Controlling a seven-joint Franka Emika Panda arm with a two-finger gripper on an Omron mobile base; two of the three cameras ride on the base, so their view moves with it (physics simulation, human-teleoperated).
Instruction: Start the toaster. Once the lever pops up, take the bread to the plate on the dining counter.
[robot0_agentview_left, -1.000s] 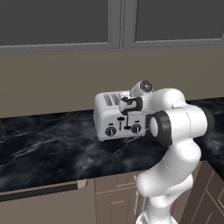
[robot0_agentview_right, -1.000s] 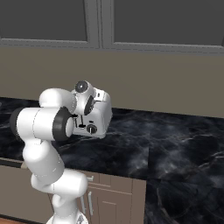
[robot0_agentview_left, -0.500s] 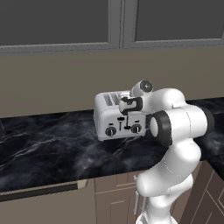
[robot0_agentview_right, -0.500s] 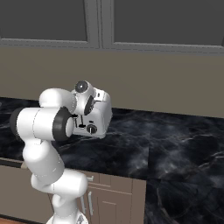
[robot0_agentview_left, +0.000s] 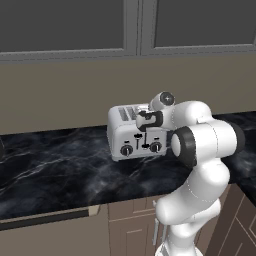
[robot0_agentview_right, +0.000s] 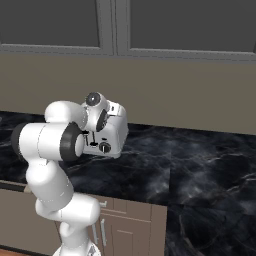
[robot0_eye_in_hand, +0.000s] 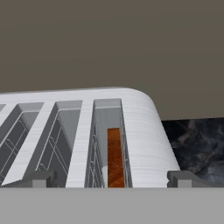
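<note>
Nothing has shifted since the earlier frames: the gripper (robot0_eye_in_hand: 112, 178), fingers spread wide and empty, hovers above the boxy, ribbed silver-white toaster (robot0_agentview_left: 131, 135) on the veined black marble worktop (robot0_agentview_left: 55, 170), the tan-brown bread (robot0_eye_in_hand: 114, 157) sunk in its rightmost slot.

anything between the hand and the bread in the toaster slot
Nothing: in the hand view the open hand looks down at a slant at the bread in the toaster's rightmost slot, with bare slot space between.
</note>
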